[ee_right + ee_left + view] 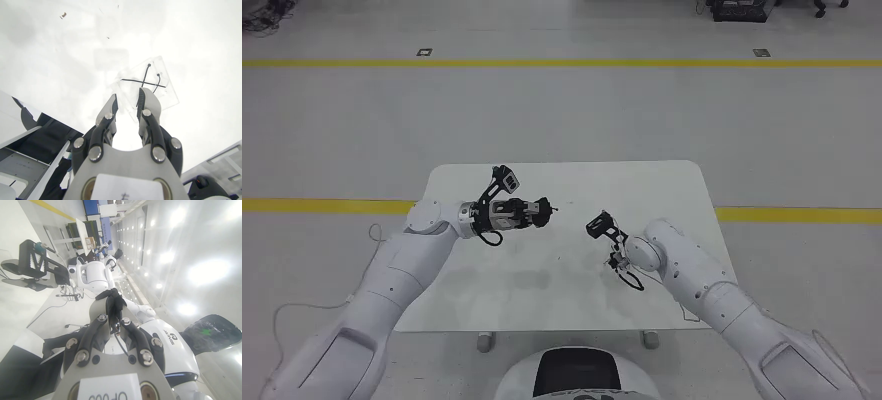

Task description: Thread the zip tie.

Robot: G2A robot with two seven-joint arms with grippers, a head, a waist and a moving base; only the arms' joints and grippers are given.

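In the left wrist view my left gripper (pixel 113 306) is shut on a wide black bundle, whose ends stick out past the fingertips. From above, the left gripper (pixel 545 212) hangs over the middle of the white table (pixel 642 185), pointing toward the right arm. My right gripper (pixel 127 96) is open with nothing between its fingers, just above a clear tray (pixel 170 94) lying on the table. Three black zip ties (pixel 143 82) lie crossed in that tray. In the top view the right gripper (pixel 620 266) points down at the table, right of centre.
Small dark specks (pixel 63 15) lie on the table surface away from the tray. The table's front edge (pixel 542 330) runs close to the robot. Other robots and office furniture stand in the room behind.
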